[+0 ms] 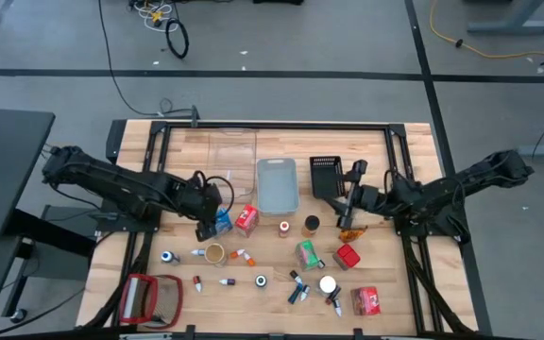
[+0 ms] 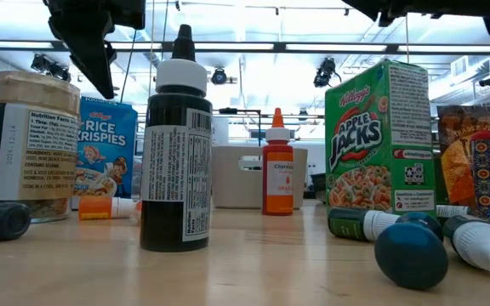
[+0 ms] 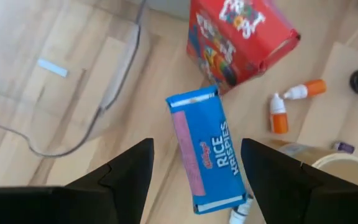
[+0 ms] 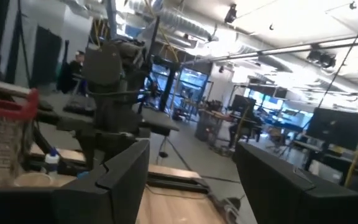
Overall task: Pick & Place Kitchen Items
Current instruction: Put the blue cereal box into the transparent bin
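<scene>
A blue Rice Krispies carton stands upright on the table, beside a red carton. My left gripper hangs open above the blue carton, pointing steeply down, one finger on each side and clear of it. My right gripper is open at the table's right, above an orange snack bag, pointing about level toward the left; nothing lies between its fingers. More kitchen items stand in front: a green Apple Jacks carton, a dark bottle, a jar.
A clear bin, a grey bin and a black bin stand at the table's far side. A red-rimmed basket stands at the near left corner. Small bottles and cartons are scattered over the near half.
</scene>
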Robot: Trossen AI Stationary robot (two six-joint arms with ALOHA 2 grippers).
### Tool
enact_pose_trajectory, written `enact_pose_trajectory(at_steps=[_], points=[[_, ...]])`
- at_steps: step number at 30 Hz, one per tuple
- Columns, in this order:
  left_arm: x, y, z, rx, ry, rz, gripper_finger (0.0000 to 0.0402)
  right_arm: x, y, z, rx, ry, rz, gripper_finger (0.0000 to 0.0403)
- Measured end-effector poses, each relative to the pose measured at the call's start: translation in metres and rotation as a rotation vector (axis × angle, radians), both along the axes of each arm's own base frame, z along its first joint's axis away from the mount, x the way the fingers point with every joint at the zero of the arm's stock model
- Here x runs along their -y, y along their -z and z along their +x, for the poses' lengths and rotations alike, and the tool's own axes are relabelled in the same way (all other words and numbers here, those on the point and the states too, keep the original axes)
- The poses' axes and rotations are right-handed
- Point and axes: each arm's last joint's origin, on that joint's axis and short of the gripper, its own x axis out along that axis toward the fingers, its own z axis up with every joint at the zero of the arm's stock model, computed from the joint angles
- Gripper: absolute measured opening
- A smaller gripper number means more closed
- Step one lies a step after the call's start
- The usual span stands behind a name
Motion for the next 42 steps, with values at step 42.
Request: enact_pose_trajectory(at_steps=[42], points=[[0.003,0.046,0.009,-0.081,0.058,-0.024,0.0196,0.002,0.0,0.004,-0.032,0.026,-0.081,0.0249]])
